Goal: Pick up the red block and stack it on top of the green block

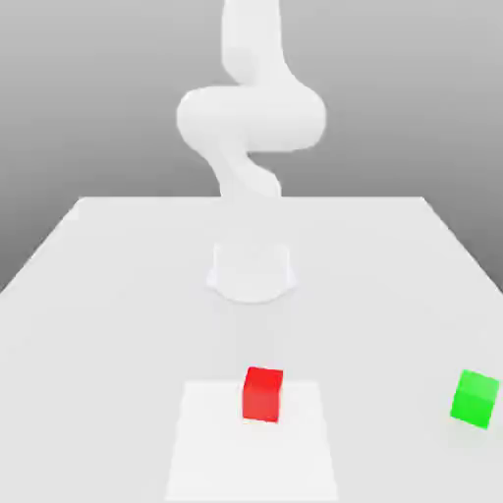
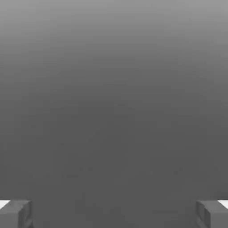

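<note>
"Block?"

"Red cube [image 1: 262, 395], matte, plain; it sat on the white patch [image 1: 251, 462], slightly rotated, without a long axis."

"Fingers?"

"Mine [image 2: 25, 213] were spread wide, gripping nothing."

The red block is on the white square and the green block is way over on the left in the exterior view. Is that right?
Not quite: the exterior view shows the green block on its right. The red block is on the white square.
</note>
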Available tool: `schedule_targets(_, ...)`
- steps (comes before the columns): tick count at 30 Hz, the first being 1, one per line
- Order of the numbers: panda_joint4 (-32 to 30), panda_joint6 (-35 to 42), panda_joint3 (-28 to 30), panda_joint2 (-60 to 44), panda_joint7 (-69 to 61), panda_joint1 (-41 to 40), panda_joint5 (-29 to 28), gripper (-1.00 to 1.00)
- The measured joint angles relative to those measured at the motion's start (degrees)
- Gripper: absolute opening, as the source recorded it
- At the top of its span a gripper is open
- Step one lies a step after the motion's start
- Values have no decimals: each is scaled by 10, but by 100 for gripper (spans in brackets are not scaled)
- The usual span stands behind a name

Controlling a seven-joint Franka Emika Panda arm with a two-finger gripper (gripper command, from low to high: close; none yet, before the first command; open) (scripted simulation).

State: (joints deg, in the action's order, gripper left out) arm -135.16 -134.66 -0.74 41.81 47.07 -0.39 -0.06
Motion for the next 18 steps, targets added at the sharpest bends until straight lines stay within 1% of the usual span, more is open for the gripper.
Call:
schedule_targets(12,-187,-164,-30,-236,70,-15,-2,0)
schedule_targets(17,-273,-247,-37,-358,97,-14,5,0)
schedule_targets(18,-281,-267,-38,-384,102,-15,4,0)
